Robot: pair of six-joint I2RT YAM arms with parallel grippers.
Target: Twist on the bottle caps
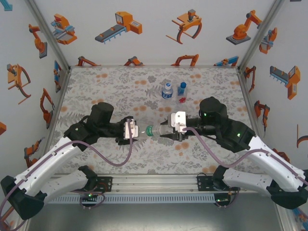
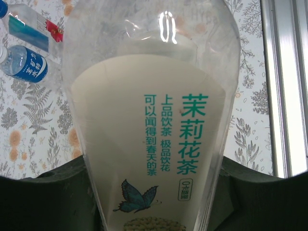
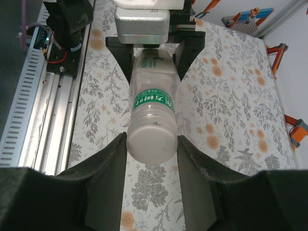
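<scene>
The bottle [image 1: 150,130] is held off the table [image 1: 96,86], lying level, its long axis running straight from one arm to the other. The left gripper [image 1: 137,130] is clamped round the body, seen in its wrist view with the printed label pressed between the fingers [image 2: 62,202]. The right gripper [image 3: 151,144] is closed on the white cap [image 3: 151,139] at the opposite end, a finger touching each side of it.

So the cap faces right along the bottle's axis, and the right wrist is lined up with that axis. The right arm is the one at the cap; a turn about that line is what the coming move is judged to call for, with the left arm as the anchor. Whether the threads have caught cannot be told.

Room is good: bare table lies below and around the pair. The water bottle [image 1: 167,90] and the blue bottle [image 1: 182,91] stand upright near the back, well apart from the work. The rail [image 3: 48,120] at the near edge is off to the side, clear of the wrist's sweep.
</scene>
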